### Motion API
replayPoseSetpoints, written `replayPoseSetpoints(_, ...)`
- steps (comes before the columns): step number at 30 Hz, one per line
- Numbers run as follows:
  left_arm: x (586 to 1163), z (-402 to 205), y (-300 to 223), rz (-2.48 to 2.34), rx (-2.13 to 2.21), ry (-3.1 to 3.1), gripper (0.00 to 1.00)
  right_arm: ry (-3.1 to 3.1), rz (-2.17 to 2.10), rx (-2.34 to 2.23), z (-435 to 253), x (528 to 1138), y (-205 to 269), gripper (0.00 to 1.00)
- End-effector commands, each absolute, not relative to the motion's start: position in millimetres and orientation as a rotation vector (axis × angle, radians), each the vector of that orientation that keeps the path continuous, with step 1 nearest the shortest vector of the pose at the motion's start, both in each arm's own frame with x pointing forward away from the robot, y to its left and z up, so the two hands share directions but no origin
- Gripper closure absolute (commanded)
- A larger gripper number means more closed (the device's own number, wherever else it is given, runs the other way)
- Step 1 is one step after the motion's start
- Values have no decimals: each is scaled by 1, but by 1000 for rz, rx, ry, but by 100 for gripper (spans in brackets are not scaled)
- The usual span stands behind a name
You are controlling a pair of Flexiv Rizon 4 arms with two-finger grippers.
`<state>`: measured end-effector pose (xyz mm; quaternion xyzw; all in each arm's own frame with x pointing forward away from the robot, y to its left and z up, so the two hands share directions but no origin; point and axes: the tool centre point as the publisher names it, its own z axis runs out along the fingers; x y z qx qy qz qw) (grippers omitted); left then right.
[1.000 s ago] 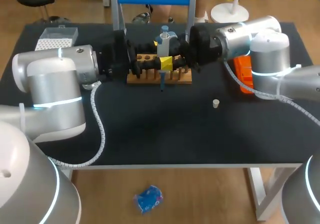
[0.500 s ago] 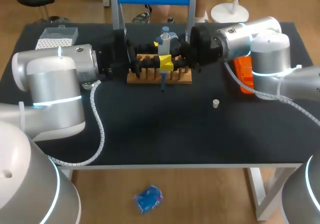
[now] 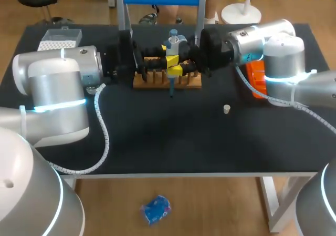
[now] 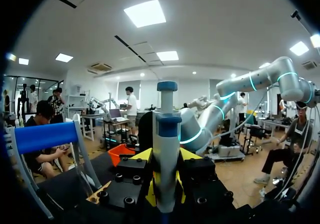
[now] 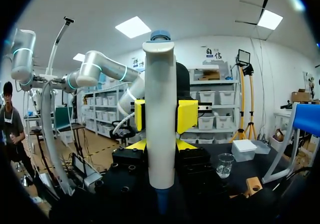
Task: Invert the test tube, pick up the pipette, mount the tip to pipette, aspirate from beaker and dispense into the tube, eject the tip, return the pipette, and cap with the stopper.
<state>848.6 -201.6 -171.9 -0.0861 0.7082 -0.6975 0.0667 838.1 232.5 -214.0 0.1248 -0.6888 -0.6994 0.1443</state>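
Above the slotted wooden rack point(image 3: 193, 83), the upright white plastic pipette with a blue plunger point(image 5: 161, 114) is clamped by both grippers: left gripper point(image 3: 172, 50) high on the barrel, right gripper point(image 3: 176, 69) lower. It looks light, rigid and smooth, and is best held at the thick barrel, never the slim tip.

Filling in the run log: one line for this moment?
pipette upright near wooden rack | left gripper shut on pipette | right gripper shut on pipette | stopper loose on table
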Motion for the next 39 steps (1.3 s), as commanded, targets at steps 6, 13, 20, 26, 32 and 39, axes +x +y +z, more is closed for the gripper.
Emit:
replayPoseSetpoints(6, 844, -172, -202, -2110, -243, 2137, 100, -1984, -2016, 357, -214, 842, 232, 100)
replayPoseSetpoints(13, 843, -172, -204, -2109, -237, 2151, 100, -1990, -2012, 354, -213, 843, 231, 54)
replayPoseSetpoints(20, 842, -172, -204, -2109, -239, 2153, 100, -1994, -2018, 355, -212, 844, 232, 0)
replayPoseSetpoints(26, 842, -172, -204, -2107, -238, 2154, 100, -1996, -2017, 358, -211, 845, 233, 0)
replayPoseSetpoints(32, 843, -171, -203, -2102, -233, 2148, 100, -1997, -2012, 354, -211, 843, 234, 0)
replayPoseSetpoints(39, 843, -170, -203, -2102, -225, 2144, 100, -2006, -2016, 346, -211, 842, 233, 0)
